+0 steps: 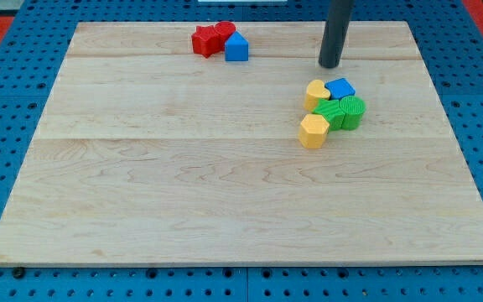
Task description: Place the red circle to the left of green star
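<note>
Two red blocks sit together near the view's top, left of centre: one (205,40) on the left and one (224,32) behind it to the right. I cannot tell which is the circle. The green star (332,114) lies in a cluster at the right, touching a green round block (353,111). My tip (330,65) rests on the board just above that cluster, far to the right of the red blocks and touching no block.
A blue triangular block (236,47) touches the red blocks on their right. A yellow heart (316,92) and a blue cube (340,88) sit above the green star. A yellow hexagon (313,131) sits at its lower left. The wooden board (183,193) lies on a blue pegboard.
</note>
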Available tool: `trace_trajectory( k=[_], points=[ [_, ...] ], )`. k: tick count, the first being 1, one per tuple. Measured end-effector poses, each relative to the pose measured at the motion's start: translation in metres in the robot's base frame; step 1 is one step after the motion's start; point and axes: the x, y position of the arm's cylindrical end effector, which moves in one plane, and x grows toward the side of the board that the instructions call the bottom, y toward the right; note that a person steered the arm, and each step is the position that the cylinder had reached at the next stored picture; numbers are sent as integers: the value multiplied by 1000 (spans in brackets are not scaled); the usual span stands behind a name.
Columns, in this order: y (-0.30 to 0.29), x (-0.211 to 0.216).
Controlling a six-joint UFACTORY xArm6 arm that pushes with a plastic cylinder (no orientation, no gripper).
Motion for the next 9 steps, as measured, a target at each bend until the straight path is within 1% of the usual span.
trace_trajectory(
  k=[1, 2, 3, 4, 5, 8, 9],
  points=[
    [-29, -62],
    [-74, -73],
    [-174, -73],
    [-225, -74],
    [-227, -72],
    [-178, -67],
    [-170, -44]
  ],
)
